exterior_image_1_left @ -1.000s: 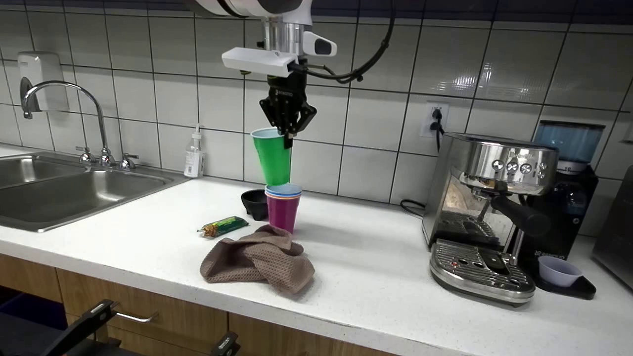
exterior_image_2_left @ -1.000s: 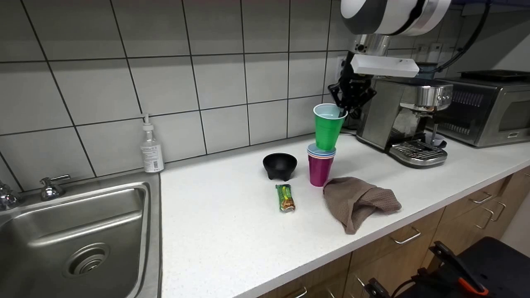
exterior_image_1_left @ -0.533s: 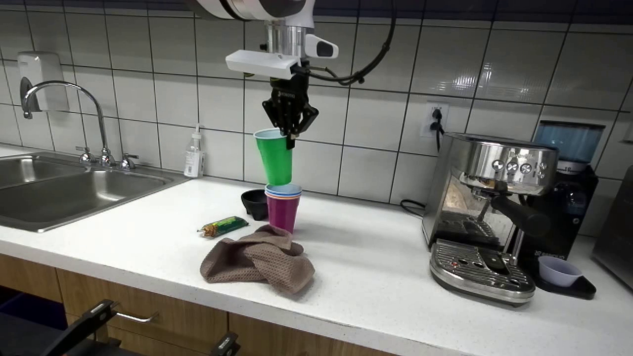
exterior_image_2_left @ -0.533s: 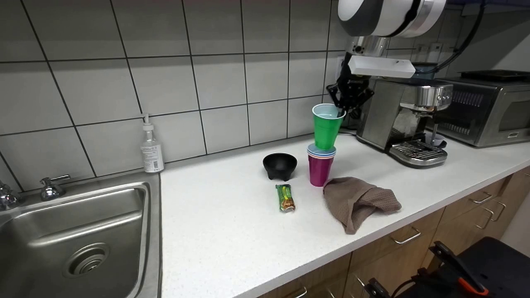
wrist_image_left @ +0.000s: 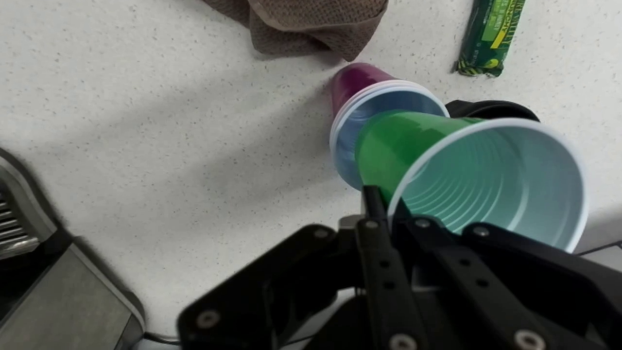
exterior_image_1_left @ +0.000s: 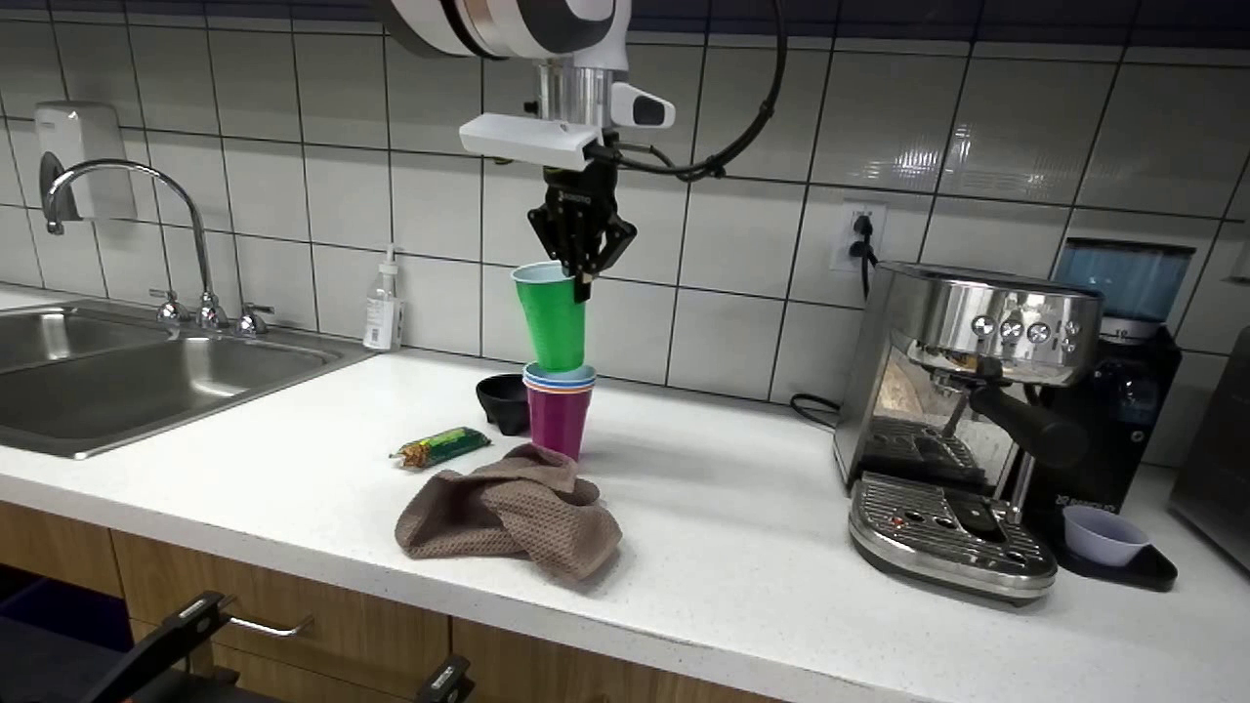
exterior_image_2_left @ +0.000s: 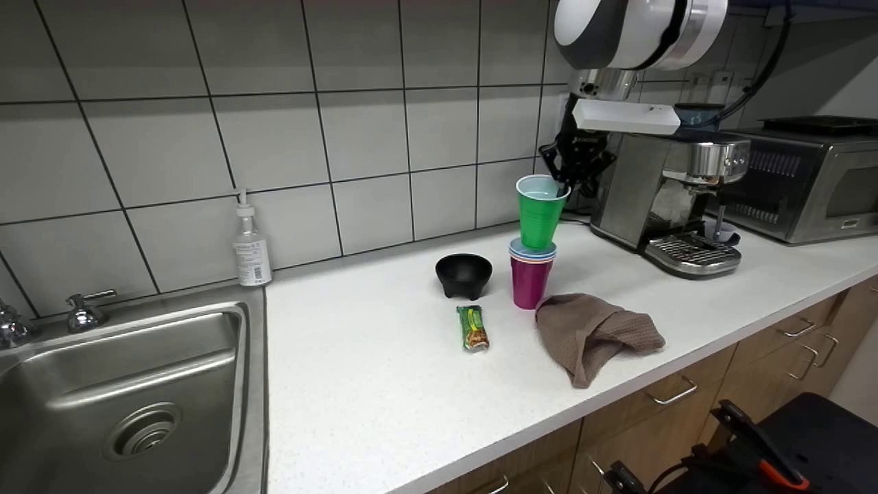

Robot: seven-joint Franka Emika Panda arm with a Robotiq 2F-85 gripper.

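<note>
My gripper is shut on the rim of a green cup, one finger inside the cup and one outside. The cup hangs slightly tilted with its white-lined mouth up, as both exterior views show. Just below its base stands a stack of purple cups with a light blue inside on top. The base overlaps the stack's mouth in every view; whether it touches is hard to tell. Beside the stack are a black bowl, a green-wrapped bar and a crumpled brown cloth.
An espresso machine with a grinder stands to one side, and a microwave beyond. On the opposite side lie the sink and a soap bottle. The tiled wall rises behind the counter.
The gripper and green cup have come down a little and shifted slightly sideways, so the cup's base is more over the purple stack's mouth. The grip is unchanged; the counter items have not moved.
</note>
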